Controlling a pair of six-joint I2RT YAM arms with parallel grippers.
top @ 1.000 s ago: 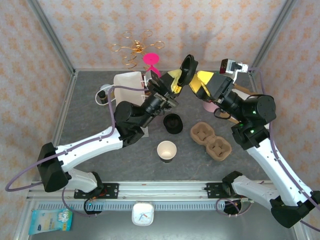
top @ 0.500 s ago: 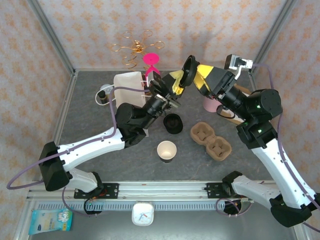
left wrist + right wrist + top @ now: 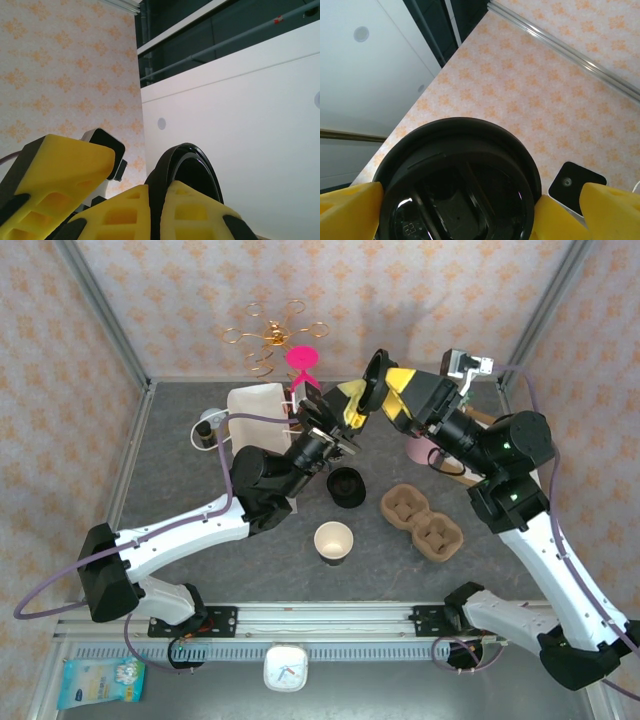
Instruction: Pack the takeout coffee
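the black lid (image 3: 457, 185) runs off the bottom edge from the right wrist, and from the left wrist its lower part is buried inside the left pincer (image 3: 159, 187). Overhead, the pink cup (image 3: 416, 449) sits mostly behind the right arm (image 3: 500, 455).

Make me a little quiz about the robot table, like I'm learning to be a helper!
1. True or false: the cup standing on the table has a lid on it.
2. What is the left gripper pinching up in the air? A) a straw B) a black lid C) a spoon
3. How many cups sit in the brown carrier?

Key: 1. False, the cup is open at the top. 2. B. 3. Zero, its pockets are empty.
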